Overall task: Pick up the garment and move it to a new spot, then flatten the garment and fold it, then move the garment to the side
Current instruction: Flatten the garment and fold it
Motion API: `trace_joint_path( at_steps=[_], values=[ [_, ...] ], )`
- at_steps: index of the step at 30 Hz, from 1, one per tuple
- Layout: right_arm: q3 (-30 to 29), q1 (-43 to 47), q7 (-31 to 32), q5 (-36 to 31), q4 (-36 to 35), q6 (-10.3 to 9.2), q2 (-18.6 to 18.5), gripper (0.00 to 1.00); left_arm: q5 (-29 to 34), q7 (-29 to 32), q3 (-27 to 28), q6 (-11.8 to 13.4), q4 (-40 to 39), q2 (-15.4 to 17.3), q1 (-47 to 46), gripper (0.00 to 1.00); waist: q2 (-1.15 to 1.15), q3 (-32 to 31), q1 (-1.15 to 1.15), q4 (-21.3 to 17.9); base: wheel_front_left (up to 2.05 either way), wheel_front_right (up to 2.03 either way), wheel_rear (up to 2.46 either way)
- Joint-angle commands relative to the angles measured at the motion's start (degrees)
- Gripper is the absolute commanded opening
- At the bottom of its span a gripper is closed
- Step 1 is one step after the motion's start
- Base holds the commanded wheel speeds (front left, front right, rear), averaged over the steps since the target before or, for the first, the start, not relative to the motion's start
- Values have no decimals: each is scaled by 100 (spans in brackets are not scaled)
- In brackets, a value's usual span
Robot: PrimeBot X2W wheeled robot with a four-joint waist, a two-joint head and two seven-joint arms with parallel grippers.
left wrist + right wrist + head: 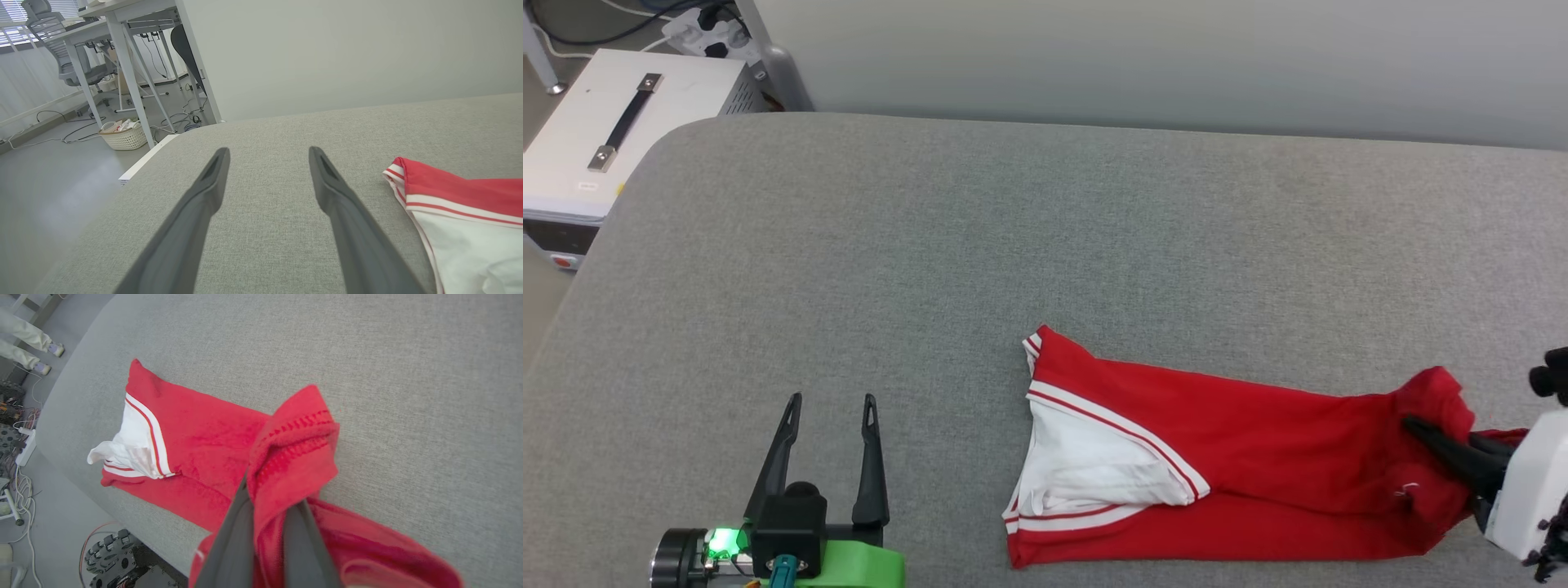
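The garment (1241, 457), a red shirt with a white sleeve and red-and-white striped trim, lies folded lengthwise near the front right of the grey table (931, 245). My right gripper (1421, 429) is shut on its right end, and the red hem bunches up over the fingers (239, 522). In the right wrist view the garment (196, 445) stretches away to the left. My left gripper (832, 402) stands open over bare table, well left of the shirt. The garment's striped corner (449, 192) lies to the right of the open fingers (212, 179).
A white box with a black handle (613, 139) stands on the floor past the table's far left corner. Desks, cables and a woven basket (124, 136) are beyond the left edge. A person's legs (24, 339) show beyond the left edge too. A pale wall backs the table.
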Motion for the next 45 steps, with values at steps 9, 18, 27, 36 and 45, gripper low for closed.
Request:
trace_joint_path(
  at_steps=[9, 18, 27, 36, 45],
  values=[
    [901, -800, 593, -639, -393, -3, 916, 0, 80, -34, -69, 46, 42, -94, -336, 100, 0, 318, 0, 348, 0, 0, 0],
    [1765, -1796, 532, -1002, 343, -3, 1557, 0, 84, -34, -155, 96, 87, -150, -517, 100, 0, 516, 0, 506, 0, 0, 0],
    [2569, -2747, 382, -1286, 1458, -3, 2161, 0, 88, -34, -252, 130, 136, -191, -674, 100, 0, 685, 0, 616, 0, 0, 0],
    [3252, -3304, 247, -1451, 2448, -3, 2542, 0, 73, -34, -341, 183, 155, -253, -800, 100, 0, 878, 0, 714, 0, 0, 0],
    [3752, -3441, -188, -1375, 2576, -3, 2324, 100, 56, -34, -307, 235, 226, -217, -736, 100, 0, 684, 0, 623, 0, 0, 0]
  ],
)
